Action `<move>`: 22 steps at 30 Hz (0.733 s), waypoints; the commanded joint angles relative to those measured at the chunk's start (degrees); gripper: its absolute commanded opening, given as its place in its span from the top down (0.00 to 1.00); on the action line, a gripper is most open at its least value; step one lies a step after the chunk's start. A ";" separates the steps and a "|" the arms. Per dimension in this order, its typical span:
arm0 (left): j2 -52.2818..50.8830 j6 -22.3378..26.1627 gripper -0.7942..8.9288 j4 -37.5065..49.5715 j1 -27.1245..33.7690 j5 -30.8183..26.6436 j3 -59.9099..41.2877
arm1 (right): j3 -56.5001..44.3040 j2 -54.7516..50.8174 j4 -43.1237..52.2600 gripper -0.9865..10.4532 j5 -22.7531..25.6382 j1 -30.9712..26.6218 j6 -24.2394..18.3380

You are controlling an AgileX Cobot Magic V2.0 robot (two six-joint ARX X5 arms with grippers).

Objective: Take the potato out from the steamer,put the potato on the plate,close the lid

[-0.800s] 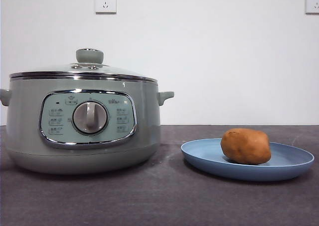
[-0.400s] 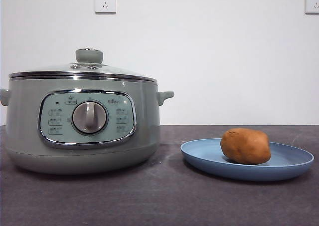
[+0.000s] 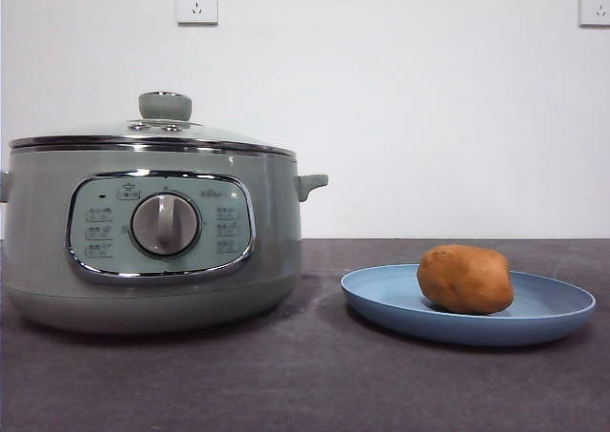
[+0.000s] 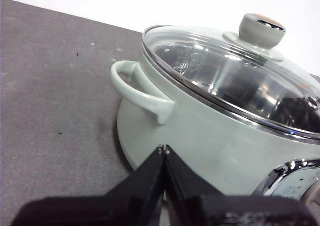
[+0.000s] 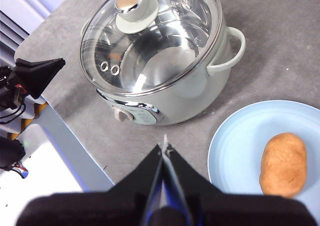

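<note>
On the dark grey surface [image 3: 305, 384] the steamer [image 3: 152, 232] is seen as the chief landmark, with its control panel and silver dial [image 3: 165, 224] turned toward the front camera. Its opening is covered by the lid [image 3: 152, 132], which is seated level on the chrome rim, the pale green knob [image 3: 165, 105] standing upright at the centre. Through the glass, only a bare steel interior is shown in the right wrist view. Beside the steamer, on the side away from its dial-left handle, the plate [image 3: 553, 308] is set apart from the pot wall by a strip of bare surface. The potato [image 3: 465, 278] is laid on the plate, resting on its long side near the middle.

The left claw [image 4: 164, 148] is held low, close by the steamer's side wall just under one handle [image 4: 137, 89], with both jaws pressed together and nothing between them. The right claw [image 5: 165, 147] is held high above the surface, between steamer and plate, its jaws likewise closed on nothing.
</note>
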 commanded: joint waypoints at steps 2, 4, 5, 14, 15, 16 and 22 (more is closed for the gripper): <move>-0.11 -0.09 0.92 0.00 0.13 -0.28 -0.70 | -0.02 0.02 0.28 0.92 -0.07 0.00 -0.46; -0.11 -0.09 0.92 0.00 0.13 -0.28 -0.70 | -0.02 0.02 0.28 0.92 -0.07 0.00 -0.46; -0.11 -0.09 0.92 0.02 0.13 -0.28 -0.70 | -0.02 0.02 0.28 0.92 -0.07 0.00 -0.46; -0.11 -0.09 0.92 0.00 0.13 -0.28 -0.70 | -0.02 0.02 0.28 0.92 -0.09 0.00 -0.46; -0.11 -0.09 0.92 0.00 0.13 -0.28 -0.70 | -0.02 0.02 0.28 0.92 -0.07 0.00 -0.46; -0.11 -0.09 0.92 0.00 0.13 -0.28 -0.70 | -0.02 0.02 0.28 0.92 -0.07 0.00 -0.46; -0.11 -0.09 0.92 0.00 0.13 -0.28 -0.70 | -0.04 -2.03 0.09 0.92 -0.02 -1.51 -0.48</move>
